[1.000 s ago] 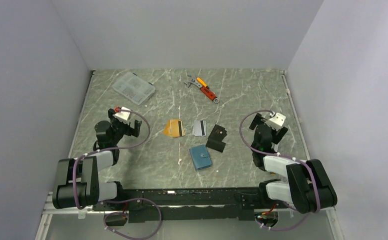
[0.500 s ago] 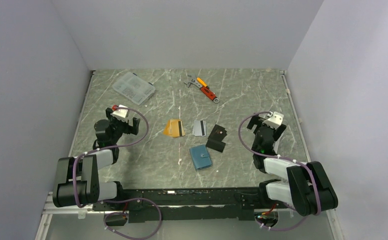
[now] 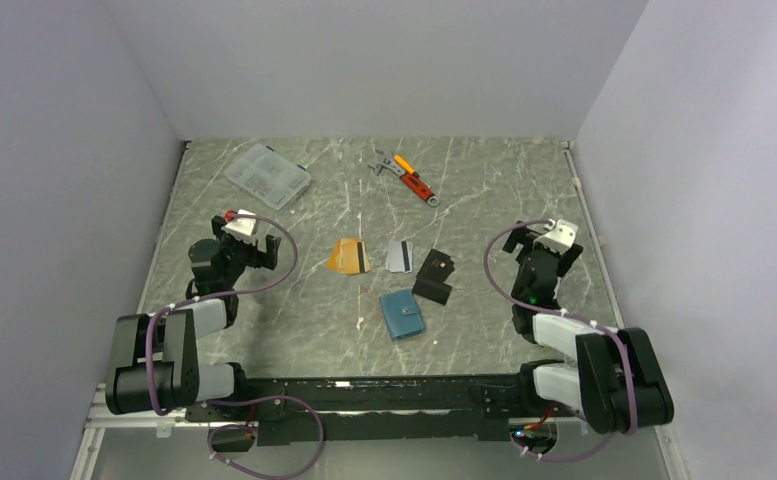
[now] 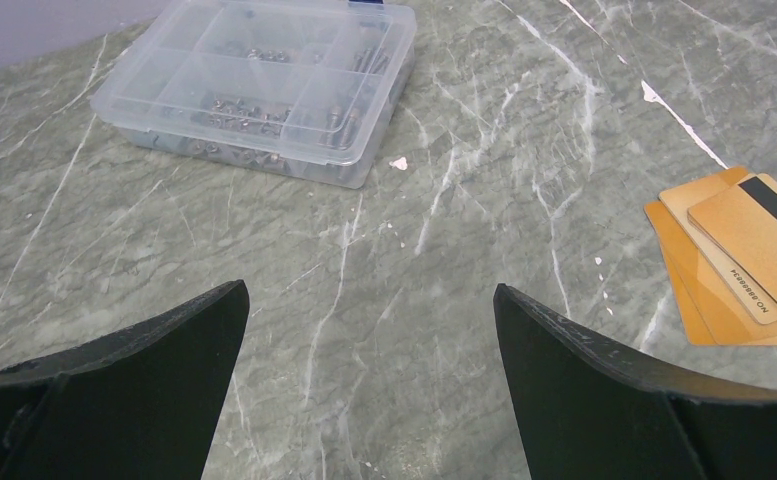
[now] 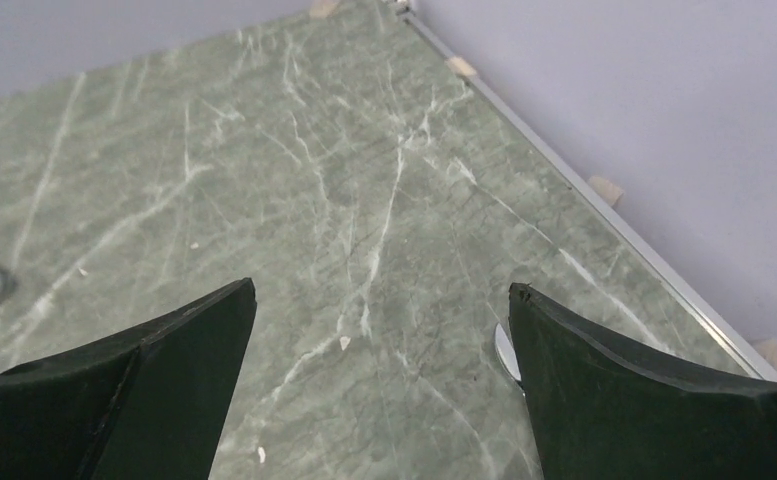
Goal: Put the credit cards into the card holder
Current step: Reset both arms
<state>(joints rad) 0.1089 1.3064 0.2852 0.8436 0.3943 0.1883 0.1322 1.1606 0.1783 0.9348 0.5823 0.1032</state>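
Note:
A fan of orange-gold credit cards (image 3: 348, 256) with a dark stripe lies mid-table, and it shows at the right edge of the left wrist view as well (image 4: 739, 255). A silver-grey card (image 3: 398, 255) lies just right of them. The closed teal card holder (image 3: 402, 314) sits nearer the arms. My left gripper (image 3: 247, 245) (image 4: 371, 300) hovers open and empty left of the cards. My right gripper (image 3: 547, 250) (image 5: 382, 290) is open and empty over bare table at the right, facing the far right corner.
Two black card-like pieces (image 3: 434, 275) lie right of the silver card. A clear compartment box (image 3: 268, 175) (image 4: 259, 85) sits at the far left. An orange-red hand tool (image 3: 414, 178) lies at the far middle. Walls close in three sides.
The right gripper has turned and shifted slightly up and toward the far wall. The left gripper has edged a little left. Cards and holder have not moved.

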